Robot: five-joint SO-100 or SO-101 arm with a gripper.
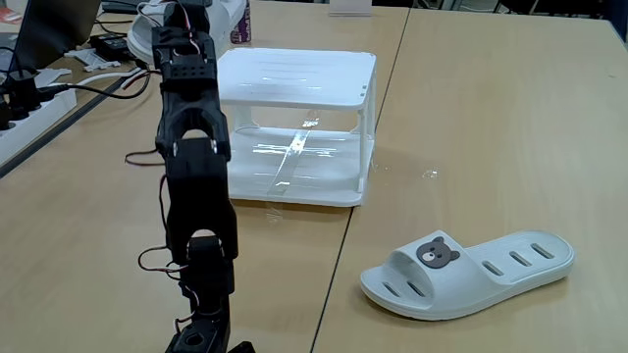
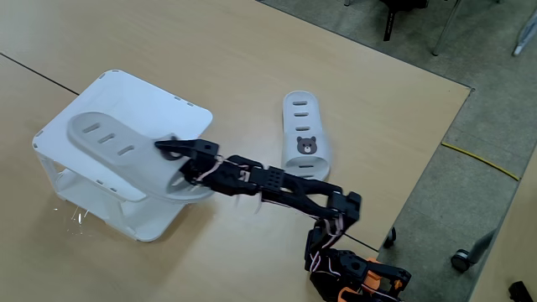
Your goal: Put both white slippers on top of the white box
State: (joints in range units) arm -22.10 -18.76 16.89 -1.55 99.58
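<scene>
One white slipper is over the flat top of the white box, its near end reaching past the box's right edge. My gripper lies across that end and looks shut on it. Whether the sole rests on the top or hangs just above it, I cannot tell. The other white slipper lies on the table to the right of the box, bear badge up; it is also low on the right in a fixed view. There my black arm rises in front of the white box's left side.
A power strip, cables and a laptop crowd the far left of the table. A dark bottle stands behind the box. The table's right edge drops to the floor near the arm's base.
</scene>
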